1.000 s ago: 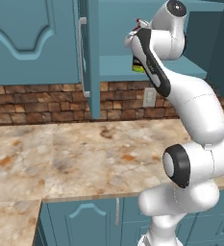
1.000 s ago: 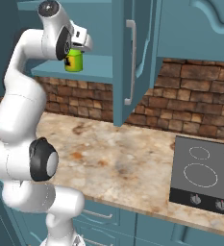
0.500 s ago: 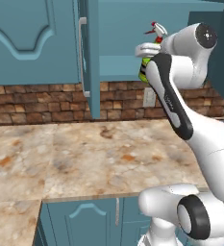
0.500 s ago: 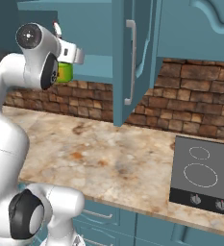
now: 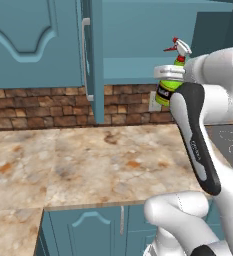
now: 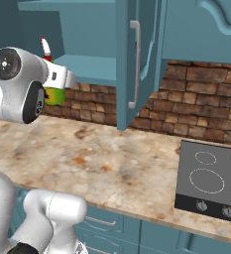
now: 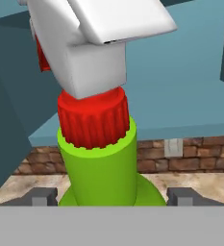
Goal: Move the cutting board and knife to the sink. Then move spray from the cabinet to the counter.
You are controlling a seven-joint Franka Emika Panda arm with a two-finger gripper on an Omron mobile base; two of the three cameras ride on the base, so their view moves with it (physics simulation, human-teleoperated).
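My gripper (image 5: pixel 169 73) is shut on the spray (image 5: pixel 166 92), a bright green bottle with a red-and-white trigger head, held upright in the air in front of the open cabinet (image 5: pixel 153 35). From the right base, the spray (image 6: pixel 55 95) shows beside my white wrist, left of the pale shelf (image 6: pixel 89 68). In the hand view the spray (image 7: pixel 98 163) stands between my fingertips (image 7: pixel 43 196), with the gripper (image 7: pixel 111 198) around its green neck. The counter (image 5: pixel 88 157) lies below the bottle. The cutting board and the knife are out of view.
The teal cabinet door (image 5: pixel 93 60) stands open, edge-on, left of the spray, and appears as the door (image 6: pixel 137 59) right of it from the other side. A black stove top (image 6: pixel 211 179) sits in the counter to the right. A brick wall (image 5: pixel 48 107) backs the worktop.
The arm has drawn back from the cabinet shelf with the spray in its grip; the bottle has come out toward the robot and a little lower.
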